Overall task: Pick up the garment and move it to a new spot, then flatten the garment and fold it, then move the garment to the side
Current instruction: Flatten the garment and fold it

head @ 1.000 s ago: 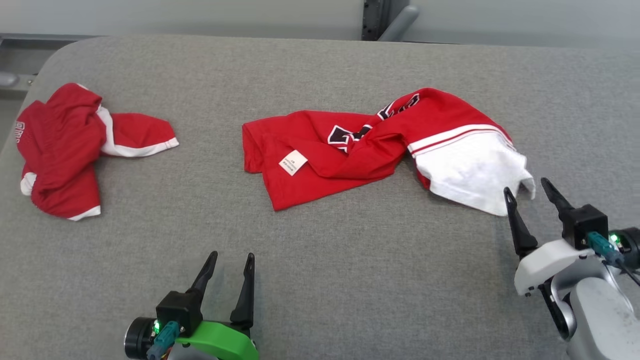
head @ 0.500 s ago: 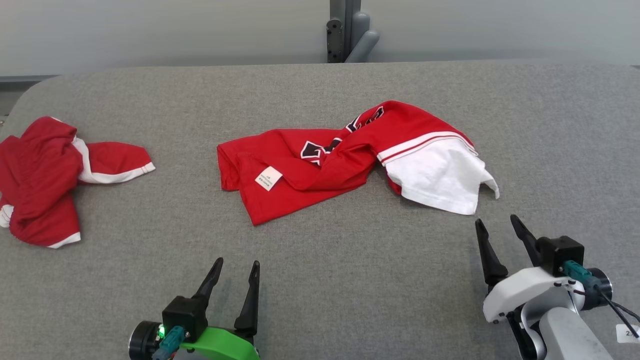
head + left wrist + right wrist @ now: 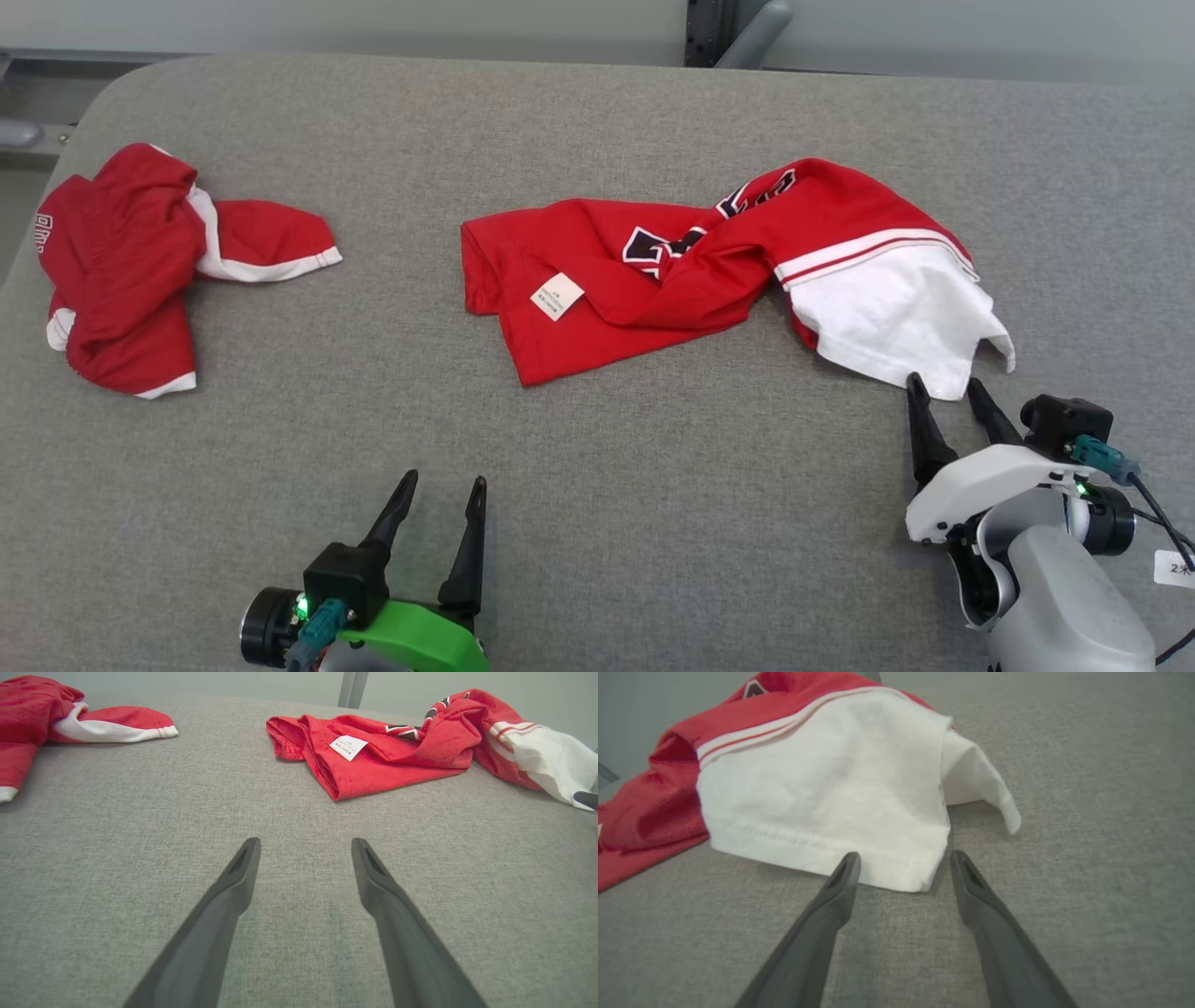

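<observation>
1. A grey, cloth-covered table (image 3: 597, 541) spreads across the scene, its wide bare front leaving room to lay clothing out flat
2. The garment (image 3: 653, 280), a red jersey with a white panel, lies crumpled and twisted near the middle of the table, a little toward the robot's right; nothing lifts it, so the first pick-up looks not yet made
3. A second red garment (image 3: 121, 271) sits bunched at the far left, well apart from the jersey and from both grippers, and is probably not the piece being worked
4. The right gripper (image 3: 943, 381) hovers low just in front of the jersey's white end, jaws spread and empty, a stance that appears to line up a pinch on the cloth's near edge
5. The left gripper (image 3: 445, 478) sits near the table's front edge, well apart from the jersey, fingers parted and holding nothing, seemingly in reserve until a second grip is needed
6. The hem corner (image 3: 920, 882) of the white panel rests on the table between the right fingertips in the wrist view; stitched and doubled, it should offer firmer purchase than loose cloth, though whether the fingers touch it cannot be told
7. A small white label (image 3: 557, 296) faces upward on the red cloth, suggesting that part lies inside out
</observation>
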You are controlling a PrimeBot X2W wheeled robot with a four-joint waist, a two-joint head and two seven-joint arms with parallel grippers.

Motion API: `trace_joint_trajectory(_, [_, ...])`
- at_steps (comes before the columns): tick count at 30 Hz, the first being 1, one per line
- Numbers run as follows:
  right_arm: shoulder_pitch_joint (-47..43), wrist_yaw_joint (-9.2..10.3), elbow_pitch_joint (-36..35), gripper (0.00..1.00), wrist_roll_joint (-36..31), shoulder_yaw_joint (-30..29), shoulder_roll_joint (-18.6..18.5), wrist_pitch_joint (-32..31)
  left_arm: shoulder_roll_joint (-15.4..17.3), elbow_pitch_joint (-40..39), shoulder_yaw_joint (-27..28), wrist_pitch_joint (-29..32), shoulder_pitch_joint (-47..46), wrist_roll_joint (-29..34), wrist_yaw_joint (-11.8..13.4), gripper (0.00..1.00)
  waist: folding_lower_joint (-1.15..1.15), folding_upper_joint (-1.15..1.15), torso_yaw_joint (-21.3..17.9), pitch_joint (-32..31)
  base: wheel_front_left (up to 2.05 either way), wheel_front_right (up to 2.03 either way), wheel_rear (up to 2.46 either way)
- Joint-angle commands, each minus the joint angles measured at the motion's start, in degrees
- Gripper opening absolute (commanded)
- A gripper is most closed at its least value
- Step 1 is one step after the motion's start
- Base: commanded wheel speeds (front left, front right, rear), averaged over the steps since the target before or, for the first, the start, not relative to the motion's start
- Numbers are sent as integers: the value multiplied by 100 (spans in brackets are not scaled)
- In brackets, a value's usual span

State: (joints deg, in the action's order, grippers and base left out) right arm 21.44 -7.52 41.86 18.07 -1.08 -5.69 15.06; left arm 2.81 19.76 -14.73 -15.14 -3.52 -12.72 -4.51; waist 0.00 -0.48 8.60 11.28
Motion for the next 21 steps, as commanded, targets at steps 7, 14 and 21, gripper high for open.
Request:
trace_joint_trajectory(7, [178, 7, 345, 0, -33, -160, 41, 3, 16, -29, 40, -1, -98, -22, 59, 100, 0, 48, 58, 124, 0, 0, 0])
trace_joint_trajectory(14, [10, 5, -580, 0, 176, 156, 94, 10, 16, 8, 68, -1, 12, -44, 58, 100, 0, 48, -242, -199, 0, 0, 0])
trace_joint_trajectory(21, [-535, 5, -1844, 0, 784, 839, -27, 10, 16, 93, 238, -1, 316, 38, 13, 100, 0, 48, -767, -834, 0, 0, 0])
